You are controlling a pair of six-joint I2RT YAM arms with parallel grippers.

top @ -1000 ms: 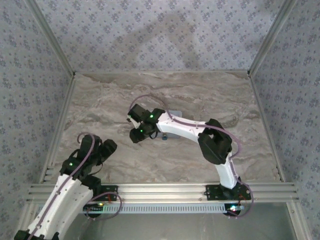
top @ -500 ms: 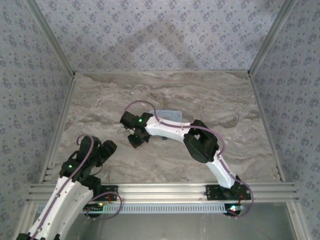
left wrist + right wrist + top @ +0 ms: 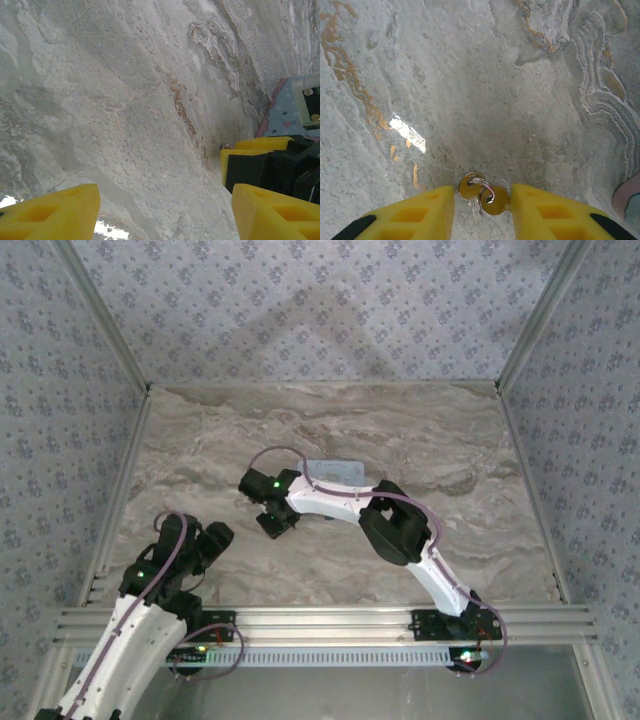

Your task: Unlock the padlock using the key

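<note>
Two small brass-headed keys on one ring lie flat on the marble table. My right gripper is down over them, one yellow finger on each side. Narrow gaps show at the left key, and the right finger is about touching the other. In the top view this gripper points down near the table's middle. My left gripper hovers at the near left, open wide with nothing between its fingers. The padlock just peeks out in front of the right forearm.
A light-blue printed tin box sits just behind the right arm's forearm; its corner also shows in the left wrist view, behind the right gripper's yellow and black fingers. Papered walls close in the left, right and back.
The right arm has swung left and lowered, uncovering more of the tin box. Its jaws have narrowed a little around the keys. The left arm has stayed put.
</note>
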